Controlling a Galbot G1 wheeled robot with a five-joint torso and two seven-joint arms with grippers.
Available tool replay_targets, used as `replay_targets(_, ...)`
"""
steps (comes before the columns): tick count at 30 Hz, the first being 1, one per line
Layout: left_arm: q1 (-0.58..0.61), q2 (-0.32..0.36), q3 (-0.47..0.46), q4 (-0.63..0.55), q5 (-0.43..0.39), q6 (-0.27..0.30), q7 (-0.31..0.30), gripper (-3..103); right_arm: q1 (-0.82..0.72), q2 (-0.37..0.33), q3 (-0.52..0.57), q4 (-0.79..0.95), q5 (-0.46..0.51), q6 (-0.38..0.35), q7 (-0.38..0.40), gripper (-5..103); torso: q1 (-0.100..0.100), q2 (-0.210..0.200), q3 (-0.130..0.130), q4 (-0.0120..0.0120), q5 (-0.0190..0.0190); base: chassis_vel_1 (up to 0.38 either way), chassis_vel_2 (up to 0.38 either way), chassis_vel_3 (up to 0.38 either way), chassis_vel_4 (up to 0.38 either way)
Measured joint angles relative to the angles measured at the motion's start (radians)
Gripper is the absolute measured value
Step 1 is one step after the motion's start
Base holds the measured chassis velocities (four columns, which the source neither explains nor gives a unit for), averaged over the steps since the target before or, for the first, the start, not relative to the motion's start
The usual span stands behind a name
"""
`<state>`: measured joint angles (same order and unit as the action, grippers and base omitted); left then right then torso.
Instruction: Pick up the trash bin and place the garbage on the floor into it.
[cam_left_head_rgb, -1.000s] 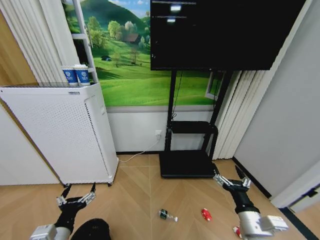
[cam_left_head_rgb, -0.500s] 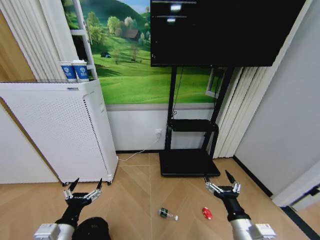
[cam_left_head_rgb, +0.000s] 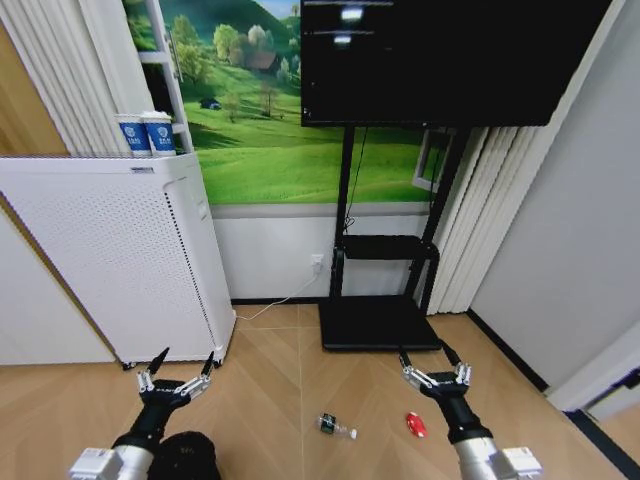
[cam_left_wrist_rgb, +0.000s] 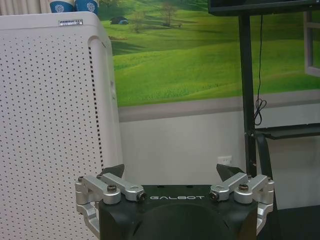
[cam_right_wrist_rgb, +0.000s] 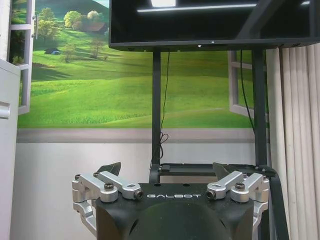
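The trash bin (cam_left_head_rgb: 190, 458), black and round, stands on the floor (cam_left_head_rgb: 270, 400) at the head view's lower left, partly cut off by the frame edge. My left gripper (cam_left_head_rgb: 185, 362) (cam_left_wrist_rgb: 170, 170) hovers open just above and beyond it, empty. Of the garbage, a clear bottle with a green label (cam_left_head_rgb: 335, 428) lies mid-floor and a small red piece (cam_left_head_rgb: 415, 424) lies to its right. My right gripper (cam_left_head_rgb: 433, 362) (cam_right_wrist_rgb: 169, 167) is open and empty, above the floor just beyond the red piece.
A tall white perforated appliance (cam_left_head_rgb: 110, 260) with two paper cups (cam_left_head_rgb: 147, 133) on top stands at the left wall. A black TV stand (cam_left_head_rgb: 380, 325) with a flat base and a large screen (cam_left_head_rgb: 440, 60) is ahead. Curtains hang at the right.
Both arms have drawn inward: the left gripper moved right, the right gripper moved left toward the red piece. The camera view has shifted slightly.
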<state>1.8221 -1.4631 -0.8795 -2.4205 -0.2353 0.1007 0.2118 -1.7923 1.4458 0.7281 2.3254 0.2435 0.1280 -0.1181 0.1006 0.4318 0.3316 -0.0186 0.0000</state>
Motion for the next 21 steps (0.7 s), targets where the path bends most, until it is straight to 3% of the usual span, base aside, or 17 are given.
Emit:
replay_targets(8,-0.006,0.001,-0.013,0.004,-0.032,0.002,-0.010,103,0.019,-0.007,0.027,-0.006,0.036,-0.001,0.034,100,-0.012,-0.032,-0.020,0.0000,0.0000,0.000,0.000,0.000,0.000)
replay_targets(13,-0.011,0.004,-0.023,0.004,-0.045,0.005,-0.012,99,0.038,-0.010,0.040,-0.014,0.053,-0.006,0.057,100,-0.019,-0.053,-0.034,0.0000,0.0000,0.000,0.000,0.000,0.000)
replay_targets(21,-0.012,0.004,-0.024,0.008,-0.045,0.005,-0.013,99,0.035,-0.007,0.040,-0.016,0.032,-0.005,0.060,100,-0.032,-0.086,-0.054,0.0000,0.0000,0.000,0.000,0.000,0.000)
